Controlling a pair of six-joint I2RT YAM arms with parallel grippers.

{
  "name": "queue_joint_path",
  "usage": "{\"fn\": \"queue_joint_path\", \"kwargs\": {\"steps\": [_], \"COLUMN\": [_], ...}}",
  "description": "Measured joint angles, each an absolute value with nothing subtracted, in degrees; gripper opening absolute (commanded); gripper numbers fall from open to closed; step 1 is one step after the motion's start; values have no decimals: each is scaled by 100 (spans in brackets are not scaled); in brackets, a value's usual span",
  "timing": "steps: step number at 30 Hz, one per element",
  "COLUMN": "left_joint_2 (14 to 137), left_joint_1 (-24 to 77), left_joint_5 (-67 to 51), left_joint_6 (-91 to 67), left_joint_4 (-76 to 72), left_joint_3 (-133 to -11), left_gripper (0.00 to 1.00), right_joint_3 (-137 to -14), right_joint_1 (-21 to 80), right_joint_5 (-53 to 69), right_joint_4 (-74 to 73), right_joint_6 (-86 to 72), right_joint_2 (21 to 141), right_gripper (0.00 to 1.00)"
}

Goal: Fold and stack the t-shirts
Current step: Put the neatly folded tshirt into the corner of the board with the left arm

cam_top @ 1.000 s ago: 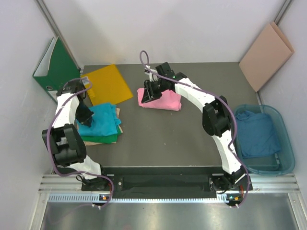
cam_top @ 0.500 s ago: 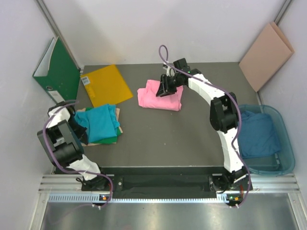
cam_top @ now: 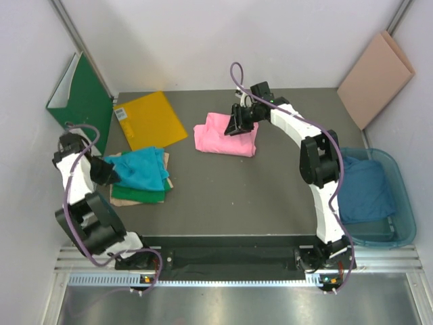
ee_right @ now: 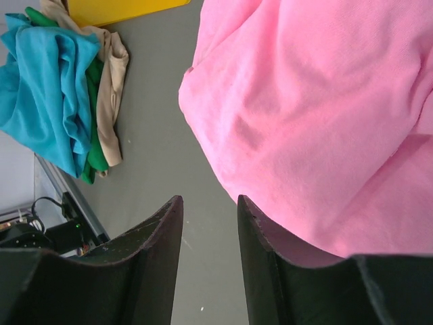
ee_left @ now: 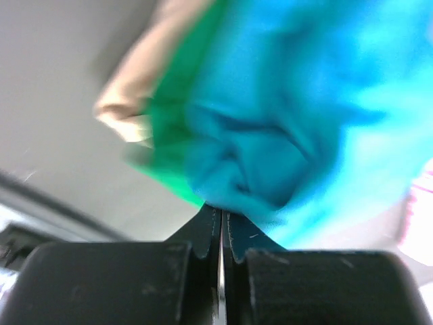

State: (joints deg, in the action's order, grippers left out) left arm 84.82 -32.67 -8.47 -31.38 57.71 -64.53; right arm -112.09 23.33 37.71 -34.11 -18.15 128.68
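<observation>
A folded bright pink t-shirt (cam_top: 223, 139) lies at the back middle of the table. My right gripper (cam_top: 238, 125) hovers over its far right part, open; in the right wrist view the gripper (ee_right: 208, 202) holds nothing, and the pink t-shirt (ee_right: 325, 115) lies beside its right finger. At the left, a teal t-shirt (cam_top: 142, 169) is crumpled on top of a green t-shirt (cam_top: 139, 195). My left gripper (cam_top: 101, 170) is at this stack's left edge, shut, its tips (ee_left: 221, 210) against the teal cloth (ee_left: 284, 122). A dark blue t-shirt (cam_top: 362, 189) lies in the bin.
A yellow square sheet (cam_top: 149, 120) lies behind the stack, and a green binder (cam_top: 81, 95) leans on the left wall. A beige cloth (ee_right: 111, 101) sticks out under the stack. The clear blue bin (cam_top: 406, 203) stands at the right edge, with a tan folder (cam_top: 375, 78) leaning behind it.
My left gripper is still at the stack's left edge. My right gripper has moved from the pink t-shirt's left end to its right part.
</observation>
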Motion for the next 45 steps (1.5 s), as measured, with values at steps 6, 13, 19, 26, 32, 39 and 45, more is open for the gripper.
{"fn": "queue_joint_path", "kwargs": {"steps": [6, 13, 19, 26, 32, 39, 45], "left_joint_2": [7522, 7714, 8136, 8947, 9052, 9041, 8729], "left_joint_1": [-3116, -2993, -2989, -2991, -3046, -3186, -3186], "left_joint_5": [-1197, -1319, -1402, -1284, -888, -268, -414], "left_joint_6": [-3140, -3140, -3142, -3192, -3186, -3286, -3264], "left_joint_4": [5546, 5415, 5129, 4834, 4834, 4954, 4851], "left_joint_3": [-6928, -6930, -6534, -6169, -6292, -6386, -6333], "left_gripper": [0, 0, 0, 0, 0, 0, 0], "right_joint_3": [-11216, -11225, -11229, -11229, -11227, -11227, -11227], "right_joint_1": [2333, 2333, 2333, 2318, 2307, 2294, 2244], "right_joint_5": [3780, 3778, 3778, 3778, 3778, 3785, 3785], "right_joint_4": [-3409, -3413, -3413, -3415, -3417, -3420, -3424], "right_joint_6": [-1822, -1822, -1822, -1820, -1817, -1817, -1815], "right_joint_2": [12868, 12868, 12868, 12868, 12868, 12868, 12868], "right_gripper": [39, 39, 40, 40, 40, 40, 48]}}
